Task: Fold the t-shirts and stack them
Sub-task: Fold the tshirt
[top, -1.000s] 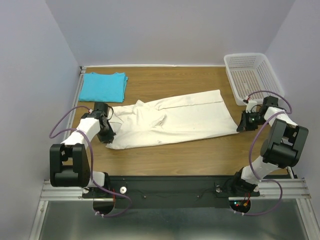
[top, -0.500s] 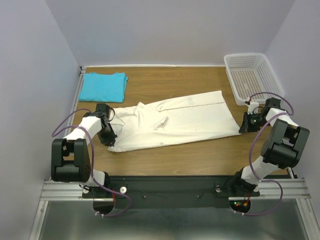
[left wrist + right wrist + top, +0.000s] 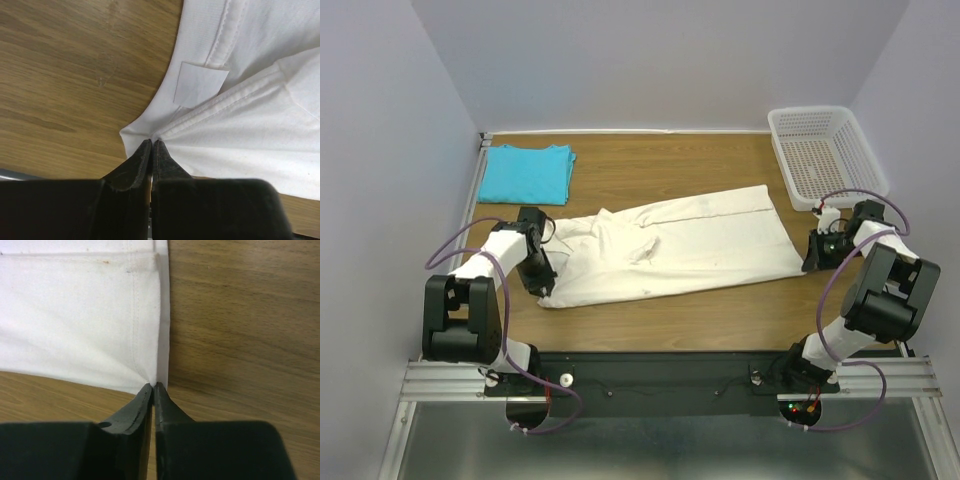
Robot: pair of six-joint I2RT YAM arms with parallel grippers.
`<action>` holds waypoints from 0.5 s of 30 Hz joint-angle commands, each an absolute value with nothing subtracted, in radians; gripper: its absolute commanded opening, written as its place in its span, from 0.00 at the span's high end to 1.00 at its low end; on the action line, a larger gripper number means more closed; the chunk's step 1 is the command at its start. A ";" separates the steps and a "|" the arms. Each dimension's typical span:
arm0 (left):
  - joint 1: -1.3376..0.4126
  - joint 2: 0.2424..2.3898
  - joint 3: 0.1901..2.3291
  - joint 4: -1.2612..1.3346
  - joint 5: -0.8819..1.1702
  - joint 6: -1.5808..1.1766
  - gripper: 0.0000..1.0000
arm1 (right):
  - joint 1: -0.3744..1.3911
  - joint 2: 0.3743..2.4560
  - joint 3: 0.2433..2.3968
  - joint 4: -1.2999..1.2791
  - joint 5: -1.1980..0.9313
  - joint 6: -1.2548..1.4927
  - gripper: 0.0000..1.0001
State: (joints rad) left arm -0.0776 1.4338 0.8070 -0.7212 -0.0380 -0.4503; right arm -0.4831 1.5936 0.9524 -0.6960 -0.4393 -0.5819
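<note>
Pinched cloth hidden inside left tool (image 3: pixel 151 145) and right tool (image 3: pixel 152 386) gripping cream t-shirt (image 3: pixel 680 245)

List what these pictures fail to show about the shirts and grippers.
Top view: fingertips of the left gripper merge into its dark body.
Left wrist view: the tag on the cream t-shirt looks blank; any print is too faint.
Top view: the blue t-shirt hides its own lower folds.
</note>
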 commanded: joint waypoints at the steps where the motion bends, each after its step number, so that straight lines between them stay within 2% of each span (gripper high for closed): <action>1: -0.074 1.396 0.908 -0.827 -0.123 -0.437 0.59 | -0.505 1.539 0.945 -0.670 -0.391 -0.621 0.74; 4: -0.075 1.343 0.925 -0.839 -0.130 -0.439 0.42 | -0.505 1.519 0.956 -0.670 -0.388 -0.611 0.59; 7: -0.074 1.280 0.936 -0.850 -0.132 -0.442 0.36 | -0.506 1.505 0.986 -0.670 -0.370 -0.598 0.52; 12: -0.071 1.195 0.985 -0.833 -0.144 -0.437 0.32 | -0.506 1.497 1.043 -0.672 -0.377 -0.577 0.46; 15: -0.055 1.135 1.012 -0.641 -0.069 -0.419 0.25 | -0.505 1.480 1.069 -0.673 -0.475 -0.581 0.45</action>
State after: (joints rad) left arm -0.0708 1.2018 0.9512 -0.7994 -0.1047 -0.4397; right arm -0.4976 1.5299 1.0046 -0.6941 -0.3901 -0.5861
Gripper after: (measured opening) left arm 0.721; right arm 0.545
